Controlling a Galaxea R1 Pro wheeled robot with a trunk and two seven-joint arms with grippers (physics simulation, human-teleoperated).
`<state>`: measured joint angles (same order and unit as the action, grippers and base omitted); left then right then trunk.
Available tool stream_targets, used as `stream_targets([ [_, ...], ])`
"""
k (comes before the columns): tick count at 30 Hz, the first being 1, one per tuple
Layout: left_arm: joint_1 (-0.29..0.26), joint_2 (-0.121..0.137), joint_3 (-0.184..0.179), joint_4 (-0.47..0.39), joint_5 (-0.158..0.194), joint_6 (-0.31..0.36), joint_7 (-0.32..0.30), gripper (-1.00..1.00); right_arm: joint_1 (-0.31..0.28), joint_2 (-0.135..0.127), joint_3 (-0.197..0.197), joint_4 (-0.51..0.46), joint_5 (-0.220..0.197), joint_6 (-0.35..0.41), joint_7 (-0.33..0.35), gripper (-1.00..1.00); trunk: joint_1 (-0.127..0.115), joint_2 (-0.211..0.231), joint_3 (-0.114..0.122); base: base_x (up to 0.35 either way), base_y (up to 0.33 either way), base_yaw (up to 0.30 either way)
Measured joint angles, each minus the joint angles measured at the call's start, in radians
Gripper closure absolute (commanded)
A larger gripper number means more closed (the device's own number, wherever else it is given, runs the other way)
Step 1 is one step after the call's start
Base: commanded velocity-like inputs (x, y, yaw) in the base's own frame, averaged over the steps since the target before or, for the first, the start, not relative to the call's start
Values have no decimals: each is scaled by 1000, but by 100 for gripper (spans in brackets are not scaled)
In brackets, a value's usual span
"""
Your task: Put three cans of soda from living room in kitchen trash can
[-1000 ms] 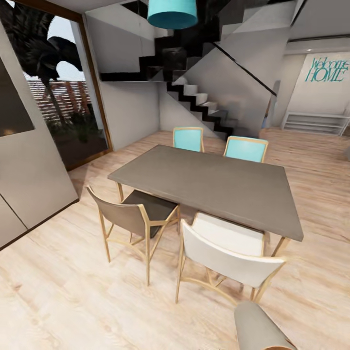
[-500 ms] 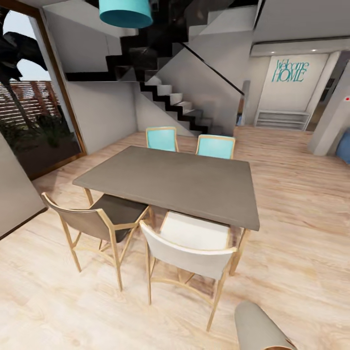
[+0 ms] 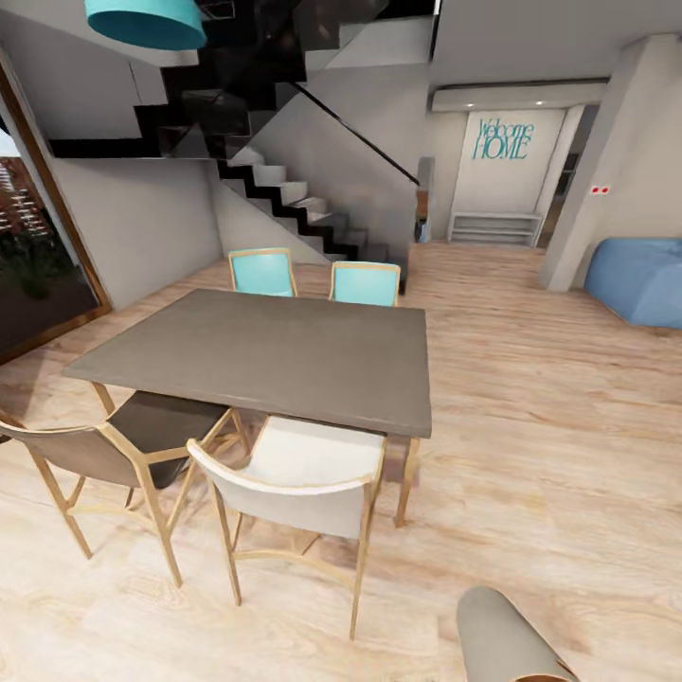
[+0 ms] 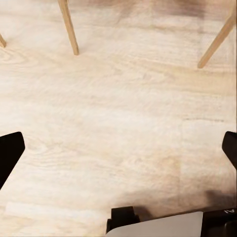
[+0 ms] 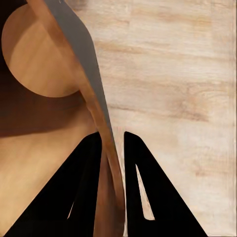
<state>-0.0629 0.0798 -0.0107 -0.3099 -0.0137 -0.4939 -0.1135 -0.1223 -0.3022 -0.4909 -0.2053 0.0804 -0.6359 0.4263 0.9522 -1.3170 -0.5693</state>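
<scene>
Bin rim clamped by right hand, brown inside seen from right wrist. Left hand spread wide above floor. Grey dining table, four chairs around it, sofa beyond, seen from head.

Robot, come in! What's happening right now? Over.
Right gripper clamped on trash can rim. Left gripper open, empty, over floor. Dining table and chairs ahead-left; blue sofa far right.

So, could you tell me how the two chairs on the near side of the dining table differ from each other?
The brown chair has a dark brown seat and back; the white chair has a pale cream seat and back. The brown chair sits toward the table's left corner and is turned at an angle, while the white chair sits further right. Both have light wooden legs and stand upright.
</scene>
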Motion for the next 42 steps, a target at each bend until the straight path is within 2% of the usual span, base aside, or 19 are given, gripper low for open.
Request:
stream_targets([
  [14, 0, 0, 0, 0, 0, 0, 0, -100, 0, 0, 0, 0, 0, 1, 0, 100, 0, 0, -1, 0, -290, -221],
  [42, 0, 0, 0, 0, 0, 0, 0, -100, 0, 0, 0, 0, 0, 0, 0, 100, 0, 0, -17, 0, -290, -150],
])
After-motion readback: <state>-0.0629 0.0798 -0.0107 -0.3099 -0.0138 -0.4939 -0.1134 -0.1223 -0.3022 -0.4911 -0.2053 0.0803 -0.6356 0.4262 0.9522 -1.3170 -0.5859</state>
